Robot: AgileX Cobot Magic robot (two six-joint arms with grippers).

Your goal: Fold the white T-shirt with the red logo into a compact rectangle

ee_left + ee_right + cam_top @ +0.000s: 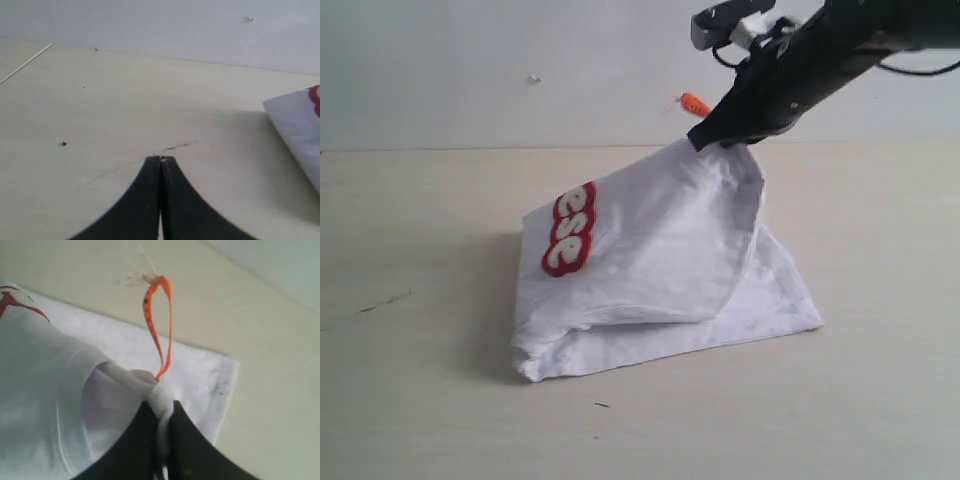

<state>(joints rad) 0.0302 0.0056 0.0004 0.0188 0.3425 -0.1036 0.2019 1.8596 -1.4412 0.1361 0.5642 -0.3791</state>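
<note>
The white T-shirt (pixel 660 260) lies partly folded on the table, its right part pulled up into a peak. My right gripper (pixel 720 142) is shut on that peak, pinching the cloth by the collar (pixel 161 407). The orange neck tag (pixel 159 325) sticks out just beyond the fingertips, also visible in the exterior view (pixel 694 102). The red logo (pixel 570 228) shows on the raised left slope. My left gripper (pixel 161 160) is shut with nothing in it, hovering over bare table with a corner of the T-shirt (pixel 297 125) off to one side.
The pale wooden table (pixel 420 380) ends at a plain white wall (pixel 520 60) behind. A thin dark scratch (pixel 180 146) marks the tabletop near the left gripper. A small dark speck (pixel 602 405) lies in front of the shirt.
</note>
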